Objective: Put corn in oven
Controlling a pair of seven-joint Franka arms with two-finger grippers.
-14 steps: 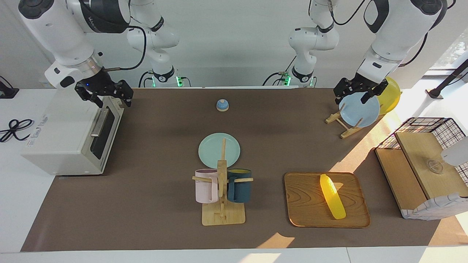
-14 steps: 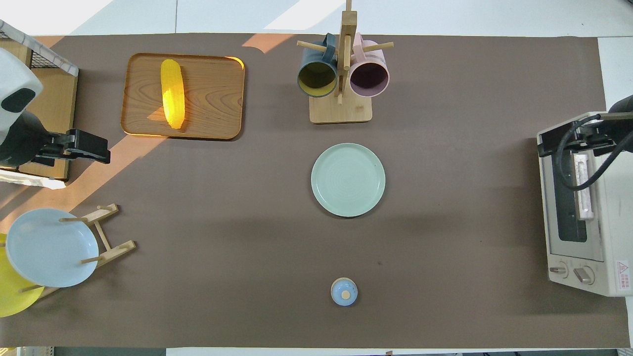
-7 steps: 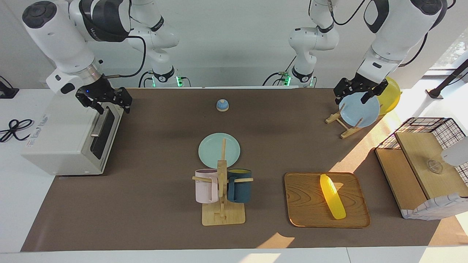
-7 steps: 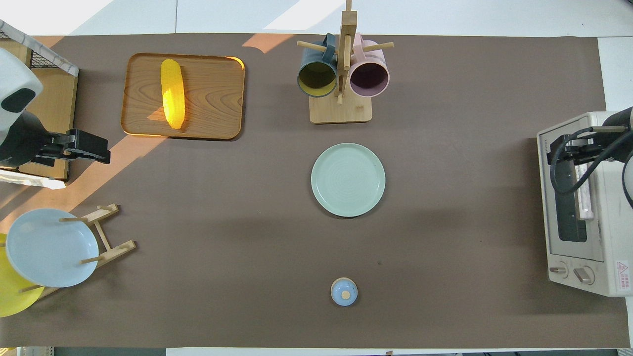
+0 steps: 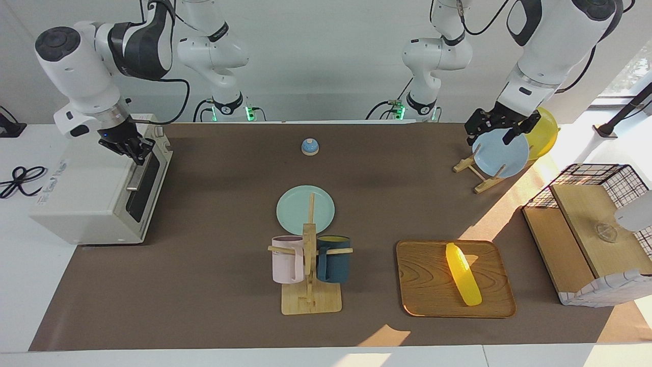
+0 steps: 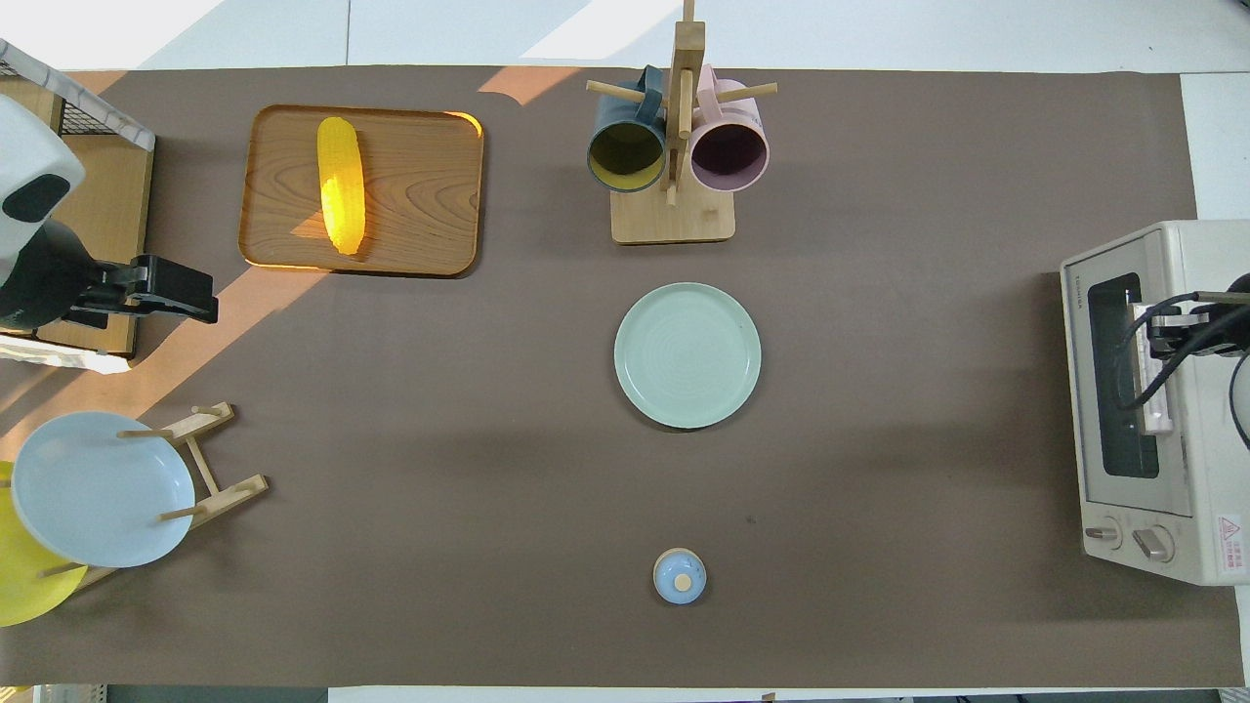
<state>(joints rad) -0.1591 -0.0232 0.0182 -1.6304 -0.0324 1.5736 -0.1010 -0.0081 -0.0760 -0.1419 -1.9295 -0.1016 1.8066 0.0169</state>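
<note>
The corn (image 5: 463, 274) is a yellow cob lying on a wooden tray (image 5: 428, 288) toward the left arm's end of the table; it also shows in the overhead view (image 6: 340, 198). The oven (image 5: 86, 193) stands at the right arm's end with its dark glass door closed; it also shows in the overhead view (image 6: 1206, 420). My right gripper (image 5: 133, 150) is down at the top edge of the door, at the upper end of the bar handle (image 5: 135, 176). My left gripper (image 5: 496, 133) waits open and empty, raised over the mat beside the plate rack.
A mug rack (image 5: 309, 285) with a pink and a dark blue mug stands mid-table. A green plate (image 5: 298, 206) lies nearer to the robots, then a small blue bell (image 5: 309, 147). A plate rack holds a blue plate (image 5: 501, 155) and a yellow plate (image 5: 546, 133). A wire basket (image 5: 601, 173) stands beside the tray.
My right gripper has turned and come down from above the oven's front corner to the top of the door at the handle. The left arm has not moved.
</note>
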